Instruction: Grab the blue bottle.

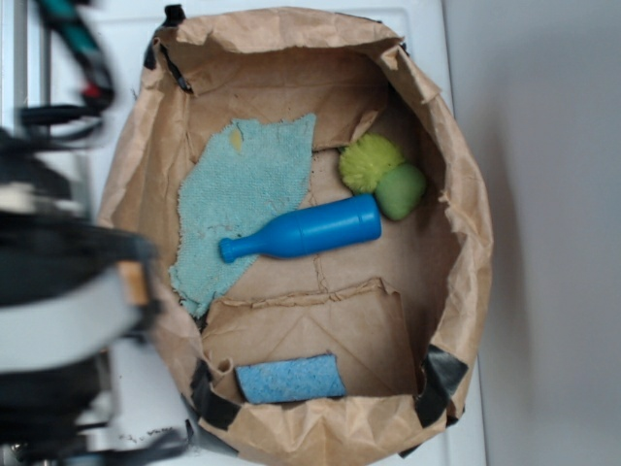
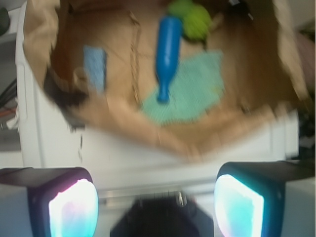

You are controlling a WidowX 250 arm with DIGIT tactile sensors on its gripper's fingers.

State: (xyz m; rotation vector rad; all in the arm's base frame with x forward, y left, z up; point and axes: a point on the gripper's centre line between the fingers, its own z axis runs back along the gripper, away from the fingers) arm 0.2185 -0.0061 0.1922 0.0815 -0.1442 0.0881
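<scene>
Seen from above, the blurred dark robot arm point(image 1: 58, 291) sits at the far left, outside a crumpled brown paper bag point(image 1: 466, 223) lying open on a white surface point(image 1: 126, 58). Inside the bag, from left to right: a frayed teal terry cloth point(image 1: 243, 194); a smooth bright blue plastic bottle point(image 1: 310, 231) shaped like a bowling pin, lying on its side with its neck resting on the cloth; then a fuzzy yellow-green ball point(image 1: 370, 162) touching a duller green ball point(image 1: 401, 190). A flat light-blue sponge point(image 1: 289, 379) lies near the bag's lower edge. In the wrist view the pincer point(image 2: 157, 205) is spread wide, empty, well apart from the bottle. Nothing is grasped yet; reaching in and closing both remain.
</scene>
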